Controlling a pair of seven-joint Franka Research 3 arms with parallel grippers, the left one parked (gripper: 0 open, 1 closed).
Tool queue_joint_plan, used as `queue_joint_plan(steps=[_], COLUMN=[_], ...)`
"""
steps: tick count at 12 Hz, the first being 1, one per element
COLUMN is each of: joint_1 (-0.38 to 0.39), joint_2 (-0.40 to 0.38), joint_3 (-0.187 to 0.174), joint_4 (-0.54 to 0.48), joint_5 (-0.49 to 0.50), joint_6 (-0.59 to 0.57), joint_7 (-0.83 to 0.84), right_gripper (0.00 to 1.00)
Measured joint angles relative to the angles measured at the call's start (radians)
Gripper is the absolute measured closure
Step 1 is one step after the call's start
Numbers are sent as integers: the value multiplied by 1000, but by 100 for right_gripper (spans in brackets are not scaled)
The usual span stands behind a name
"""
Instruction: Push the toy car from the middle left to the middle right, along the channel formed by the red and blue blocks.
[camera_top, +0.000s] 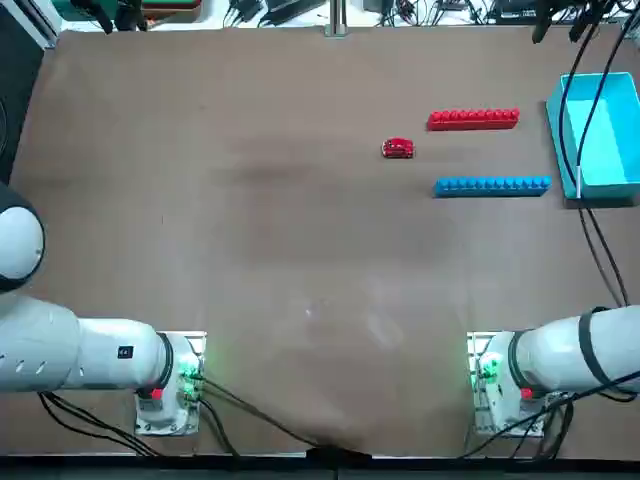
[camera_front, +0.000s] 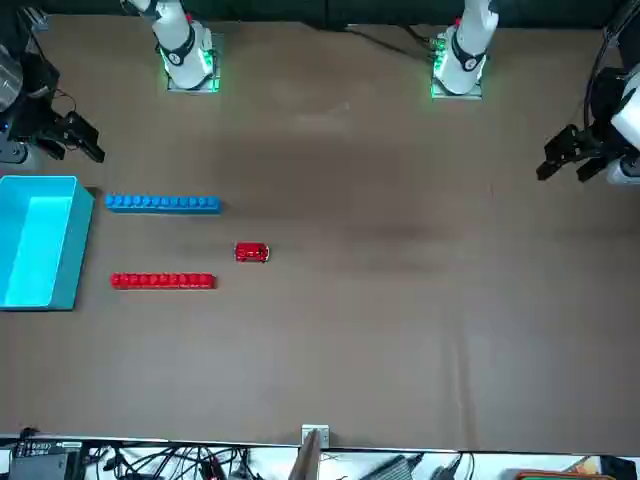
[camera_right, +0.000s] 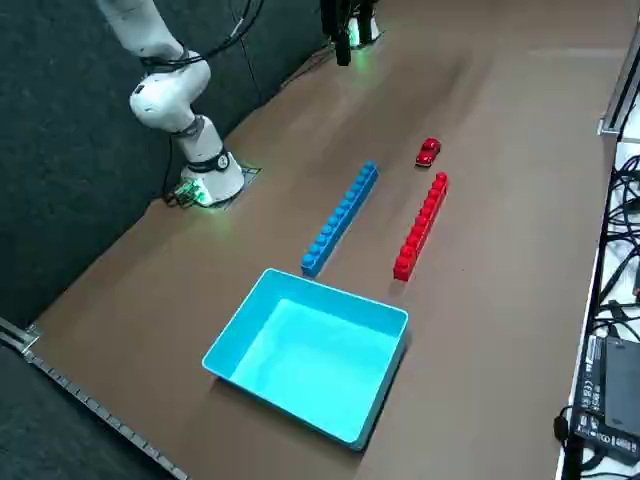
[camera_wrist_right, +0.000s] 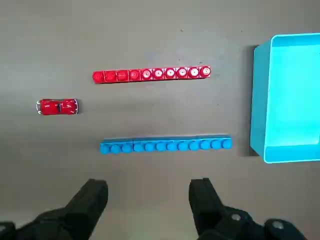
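The toy car (camera_top: 398, 148) is small, glossy and red, and stands on the brown table just outside the left mouth of the channel (camera_top: 480, 152). The red bar (camera_top: 473, 119) lies on the channel's far side and the blue bar (camera_top: 491, 185) on its near side, parallel to each other. The car touches neither bar. In the right wrist view my right gripper (camera_wrist_right: 148, 187) hangs high over the table, open and empty, with the car (camera_wrist_right: 57, 107), red bar (camera_wrist_right: 151, 74) and blue bar (camera_wrist_right: 165, 145) well below it.
A light-blue open bin (camera_top: 553, 120) stands just past the right end of the two bars, at the table's right edge. Black cables hang over the bin. Bare tabletop stretches left of the car.
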Motion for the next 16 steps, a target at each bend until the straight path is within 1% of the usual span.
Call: queue_joint_plan(steps=[6,8,12,16], joint_1=[0,2,36,54], joint_2=[0,2,27,60], joint_3=[0,0,1,2], joint_4=[2,2,2,2], joint_5=[0,0,0,3], joint_6=[1,2,10,47], joint_7=[11,49,119,256], right_gripper=[0,0,0,0])
